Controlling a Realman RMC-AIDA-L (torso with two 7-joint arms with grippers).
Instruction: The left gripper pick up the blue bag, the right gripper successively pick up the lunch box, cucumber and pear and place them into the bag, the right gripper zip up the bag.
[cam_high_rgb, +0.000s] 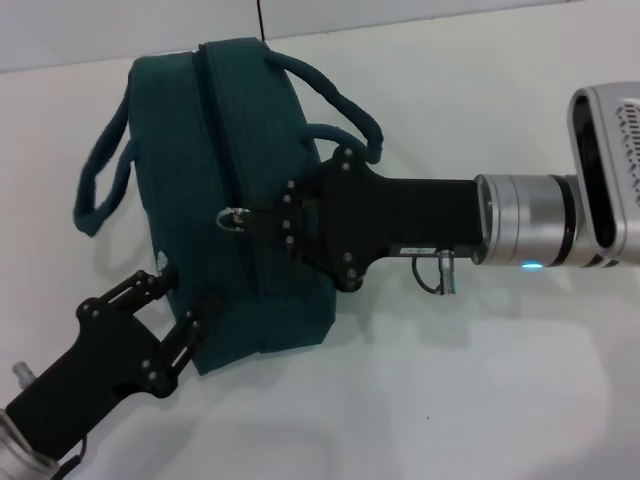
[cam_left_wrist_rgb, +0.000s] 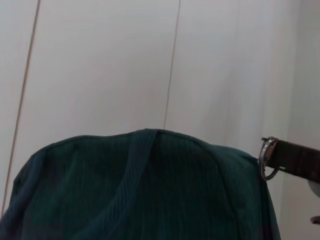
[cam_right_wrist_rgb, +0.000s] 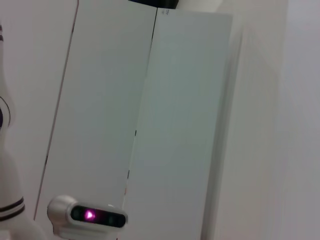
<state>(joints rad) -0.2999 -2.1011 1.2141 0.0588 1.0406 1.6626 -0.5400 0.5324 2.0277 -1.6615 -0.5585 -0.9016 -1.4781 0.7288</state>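
Right gripper: reached in from the robot's right, its fingertips pressed together on the metal ring pull of the zipper.
Left gripper: came up from the near left; its fingers were closing on the bag's near bottom corner, still well open.
Blue bag: stood between the two grippers on the white table, zipper seam uppermost, ahead of the left gripper and at the right gripper's fingertips.
Handles: two rope-like loops, one drooping on the bag's far side from the right gripper, the other arched just above that gripper's linkage.
Handling, as judged: soft cloth, likely to sag and bunch under pull; the ring was small, hard and probably slippery, so it was the sound hold for zipping, with the left gripper's corner hold still to come for counter-tension.
Hidden: lunch box, cucumber and pear were nowhere in view, presumably inside; the contents could not be checked.
Hard to make out: how far the zipper was closed, since the seam ran under the right gripper. The right wrist view showed only pale wall panels and parts of the robot.
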